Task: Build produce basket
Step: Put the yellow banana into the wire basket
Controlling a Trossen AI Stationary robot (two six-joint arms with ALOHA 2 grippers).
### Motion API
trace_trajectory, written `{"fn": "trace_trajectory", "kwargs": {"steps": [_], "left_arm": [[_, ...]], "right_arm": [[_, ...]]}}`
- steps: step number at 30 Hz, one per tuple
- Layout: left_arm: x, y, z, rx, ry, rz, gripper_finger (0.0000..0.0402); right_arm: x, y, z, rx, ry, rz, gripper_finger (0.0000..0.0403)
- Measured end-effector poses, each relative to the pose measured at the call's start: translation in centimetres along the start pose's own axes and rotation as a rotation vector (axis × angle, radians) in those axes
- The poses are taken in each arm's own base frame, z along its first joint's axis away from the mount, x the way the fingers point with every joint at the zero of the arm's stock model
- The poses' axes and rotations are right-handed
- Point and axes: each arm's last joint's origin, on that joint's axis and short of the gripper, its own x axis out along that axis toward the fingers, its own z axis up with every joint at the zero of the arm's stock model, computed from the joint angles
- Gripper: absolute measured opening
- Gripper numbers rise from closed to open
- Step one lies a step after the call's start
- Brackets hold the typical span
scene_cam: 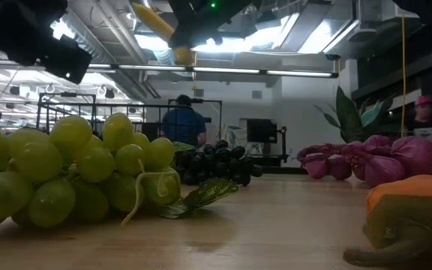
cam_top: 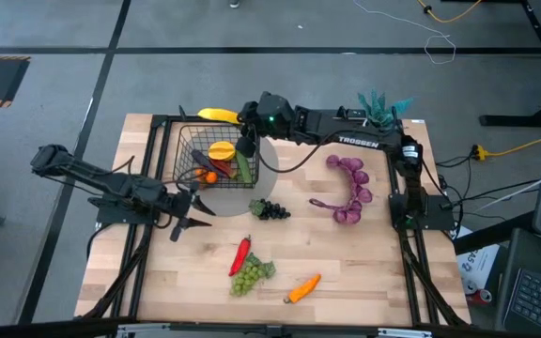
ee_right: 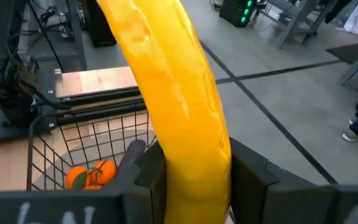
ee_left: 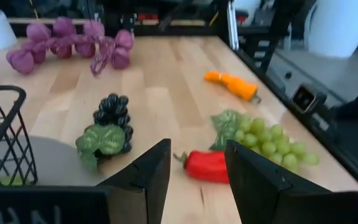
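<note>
High view showed the right gripper (cam_top: 242,117) gripping the banana (cam_top: 217,115) above the basket's (cam_top: 184,141) far edge; next, lower and release it inside.

I work in a robotics lab: my wooden surface (cam_top: 346,272) stands on a grey concrete floor (cam_top: 252,75) with cables (cam_top: 440,42) trailing, metal test frames (scene_cam: 88,112) and strip lights (scene_cam: 261,73) beyond, and a person (scene_cam: 184,124) at a monitor (scene_cam: 261,131).
</note>
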Motion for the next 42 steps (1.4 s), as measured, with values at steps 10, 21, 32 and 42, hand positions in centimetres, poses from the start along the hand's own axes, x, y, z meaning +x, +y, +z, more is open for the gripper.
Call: {"fn": "trace_trajectory", "kwargs": {"steps": [10,21,32,42], "left_arm": [[0.0,0.1,-3.0,-0.002,-0.178,-0.09,0.0147],[-1.3,1.3,-3.4,0.027,-0.152,0.028,0.0147],[-3.2,1.7,-3.3,0.07,-0.221,0.055,0.0147],[-3.0,1.8,-3.5,0.024,-0.201,0.067,0.0147]], "right_arm": [[0.1,0.1,-0.4,0.009,0.04,0.002,0.0128],[0.1,0.0,-0.5,-0.019,0.048,0.006,0.0125],[0.3,0.1,-0.6,-0.085,0.04,0.056,0.0128],[3.1,0.9,-2.4,-0.107,0.041,0.129,0.0144]]}}
